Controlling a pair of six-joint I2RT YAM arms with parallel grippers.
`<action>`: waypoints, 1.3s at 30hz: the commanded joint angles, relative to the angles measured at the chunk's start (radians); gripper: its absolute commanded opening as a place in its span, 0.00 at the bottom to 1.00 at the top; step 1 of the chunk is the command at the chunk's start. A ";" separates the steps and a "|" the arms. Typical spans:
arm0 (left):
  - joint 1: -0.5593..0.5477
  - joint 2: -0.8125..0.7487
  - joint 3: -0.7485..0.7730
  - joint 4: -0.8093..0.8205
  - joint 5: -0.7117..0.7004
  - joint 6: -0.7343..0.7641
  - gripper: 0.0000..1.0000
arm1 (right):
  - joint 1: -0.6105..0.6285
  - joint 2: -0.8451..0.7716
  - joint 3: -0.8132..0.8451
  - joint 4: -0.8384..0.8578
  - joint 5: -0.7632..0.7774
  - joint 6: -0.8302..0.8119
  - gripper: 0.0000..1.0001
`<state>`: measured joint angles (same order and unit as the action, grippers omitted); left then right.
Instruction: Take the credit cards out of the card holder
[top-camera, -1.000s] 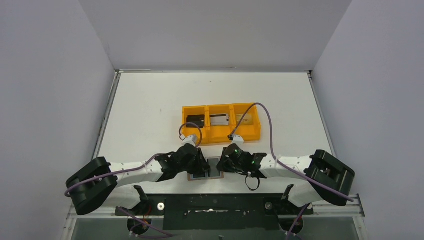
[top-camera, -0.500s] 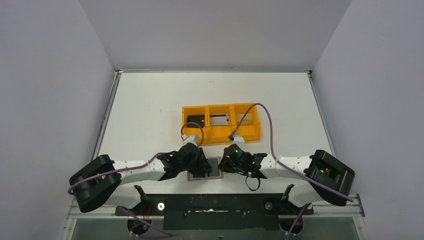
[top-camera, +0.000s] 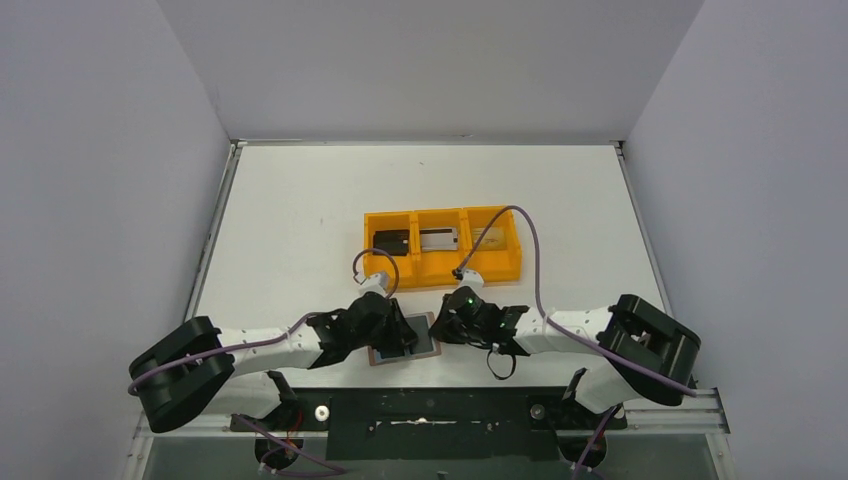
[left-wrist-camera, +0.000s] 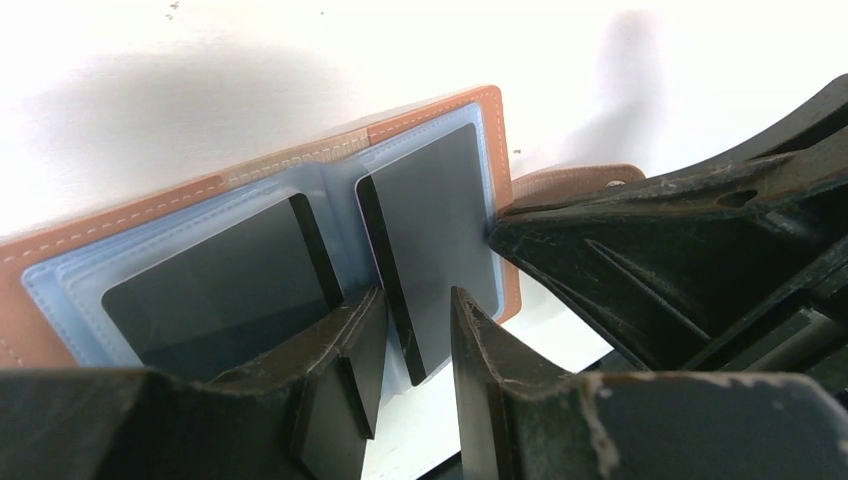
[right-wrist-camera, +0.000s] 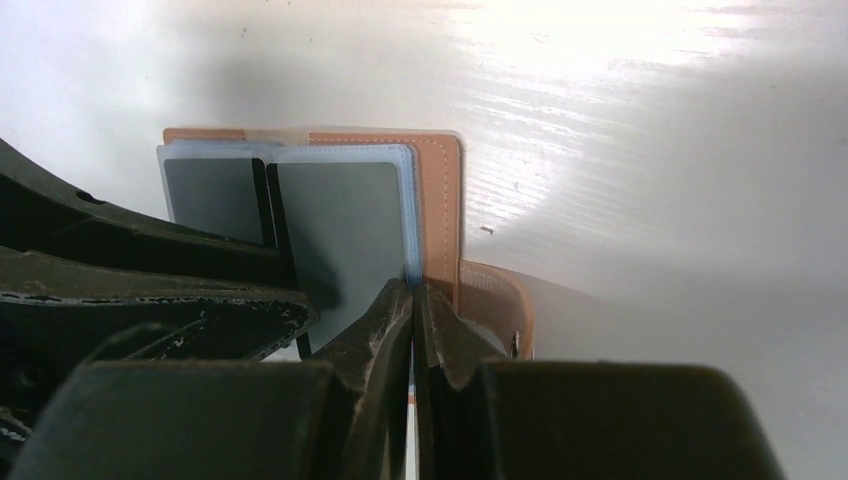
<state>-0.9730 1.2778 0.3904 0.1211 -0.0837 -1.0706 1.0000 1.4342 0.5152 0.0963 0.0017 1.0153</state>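
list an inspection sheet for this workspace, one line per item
surface: white table, a few small specks
job's things: card holder lies open between the arms; black card, silvery card and gold-tan card each in its own tray compartment
clutter: orange tray; nothing else seen
grippers: left gripper open, fingers astride a sleeve page; right gripper pinches the holder's edge
cables: purple cable arcs over the tray's right end
surroundings: plain grey walls
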 joint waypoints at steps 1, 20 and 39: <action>0.003 -0.023 -0.043 0.057 -0.004 -0.023 0.28 | 0.000 0.088 -0.010 -0.066 -0.013 0.030 0.00; 0.014 -0.148 -0.164 0.202 -0.017 -0.102 0.15 | -0.014 0.114 -0.015 -0.049 -0.028 0.042 0.00; 0.014 -0.101 -0.118 0.104 -0.039 -0.108 0.18 | -0.014 0.122 -0.018 -0.029 -0.037 0.045 0.00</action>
<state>-0.9653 1.1690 0.2531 0.2134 -0.1188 -1.1885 0.9810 1.4914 0.5285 0.1715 -0.0418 1.0714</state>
